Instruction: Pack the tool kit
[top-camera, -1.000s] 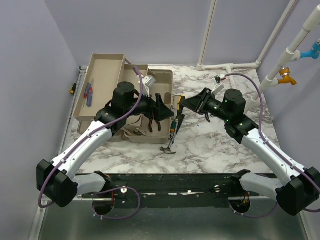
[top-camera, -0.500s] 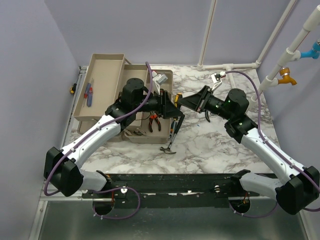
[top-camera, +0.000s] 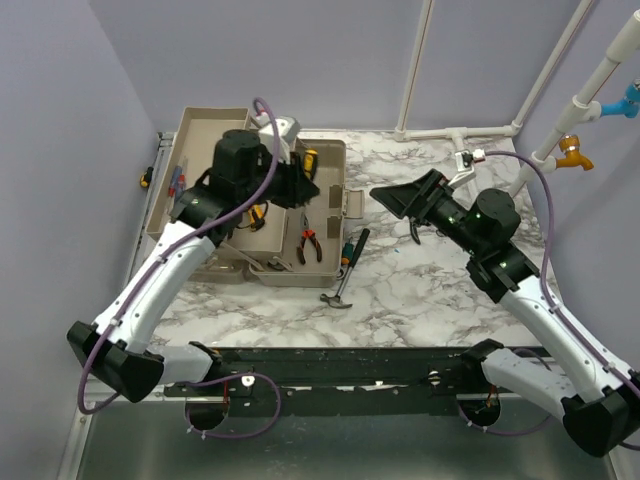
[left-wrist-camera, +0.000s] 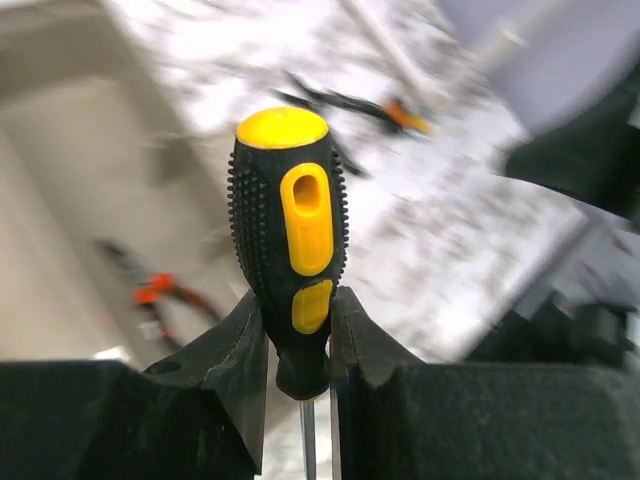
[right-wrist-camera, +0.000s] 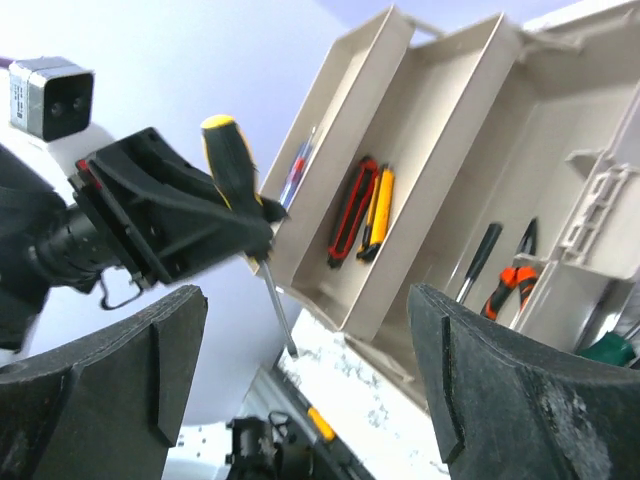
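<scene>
The beige toolbox (top-camera: 322, 188) stands open at the back left with its fold-out trays (top-camera: 205, 130) spread. My left gripper (top-camera: 298, 180) hangs over the box, shut on a yellow-and-black screwdriver (left-wrist-camera: 290, 215) low on the handle, the shaft running down between the fingers (left-wrist-camera: 232, 355). The right wrist view shows that screwdriver (right-wrist-camera: 232, 160) too. My right gripper (top-camera: 398, 192) is to the right of the box, open and holding nothing (right-wrist-camera: 305, 380). Orange pliers (top-camera: 308, 243) lie in the box. A green-handled screwdriver (top-camera: 355, 245) and a small hammer (top-camera: 338, 290) lie on the marble beside it.
Red and yellow utility knives (right-wrist-camera: 365, 210) lie in one tray, and small blue and red screwdrivers (top-camera: 178, 182) in the outer tray. White pipes (top-camera: 460, 132) run along the back edge. Purple walls close in the left and back.
The screwdriver passed from my right gripper to my left. The left shut on it and swung back-left over the box. The right opened and drew away to the right.
</scene>
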